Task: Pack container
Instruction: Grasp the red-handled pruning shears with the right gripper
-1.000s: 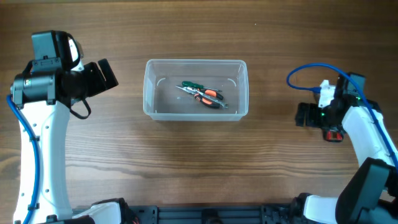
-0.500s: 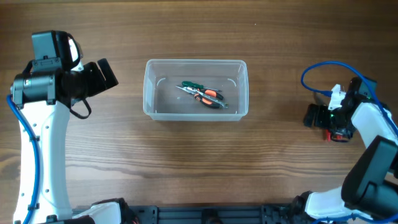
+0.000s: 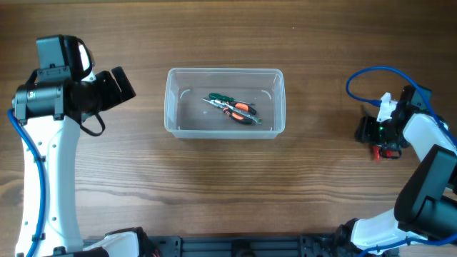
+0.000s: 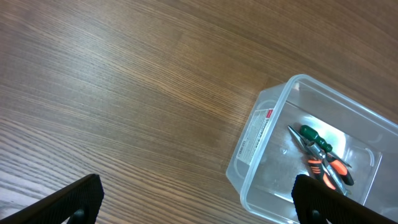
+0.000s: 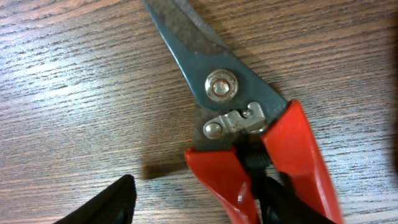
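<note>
White sticker (image 4: 255, 134) on the container (image 4: 249, 163) end wall; I can't read it. Empty left gripper (image 4: 196, 180) gapes wide. Well off the container, right gripper (image 5: 202, 199) sits over red-handled snips (image 5: 236, 93); hold unclear to me.

The left arm (image 3: 44, 171) has long white shells between black joint housings, with a blue cable (image 3: 27, 143) along its outer edge and a thin black cable (image 3: 91, 127) looping near the wrist. The right arm (image 3: 427, 139) is likewise white and black, carrying a looped blue lead (image 3: 375, 70), a white connector (image 3: 385, 107) and a small green light (image 3: 380, 128). The left fingers (image 4: 74, 202) and right fingers (image 5: 109, 205) are matte black.
</note>
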